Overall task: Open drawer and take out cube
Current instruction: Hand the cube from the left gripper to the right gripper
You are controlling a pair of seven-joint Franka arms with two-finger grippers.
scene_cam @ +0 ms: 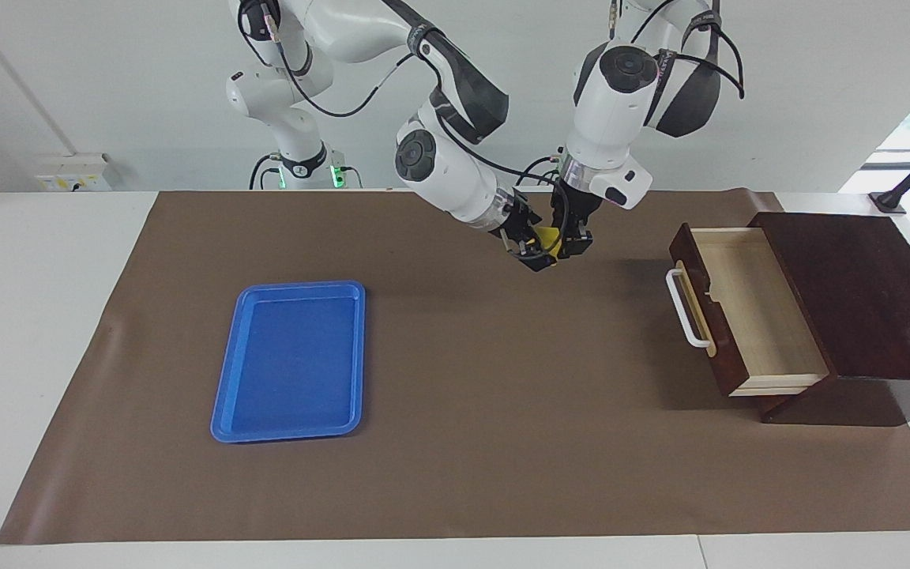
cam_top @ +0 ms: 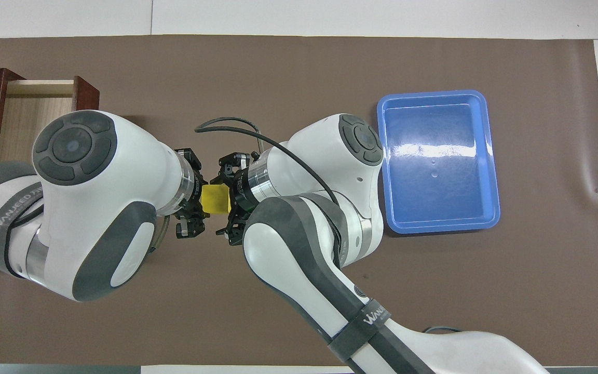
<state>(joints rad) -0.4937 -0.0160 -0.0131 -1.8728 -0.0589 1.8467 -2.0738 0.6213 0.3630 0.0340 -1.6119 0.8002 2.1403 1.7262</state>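
**Operator:** Report the location of the cube.

**Technician:** The cube is raised above the brown mat, over the middle of the counter, between the drawer and the blue tray. It sits between the two claws.

**Operator:** State of the left claw?

**Technician:** The left claw is clenched on the cube, gripping it from the drawer's side.

**Operator:** And the right claw?

**Technician:** The right claw is released, its fingers spread wide. It meets the cube from the tray's side, with the fingers on either side of it. Whether they touch the cube cannot be determined.

**Operator:** Condition of the drawer?

**Technician:** Pulled out of its dark wooden box at the left arm's end of the counter. The pale interior is exposed, and the white handle faces the mat's centre.

**Operator:** Position of the tray?

**Technician:** Flat on the mat, toward the right arm's end, well apart from the drawer.
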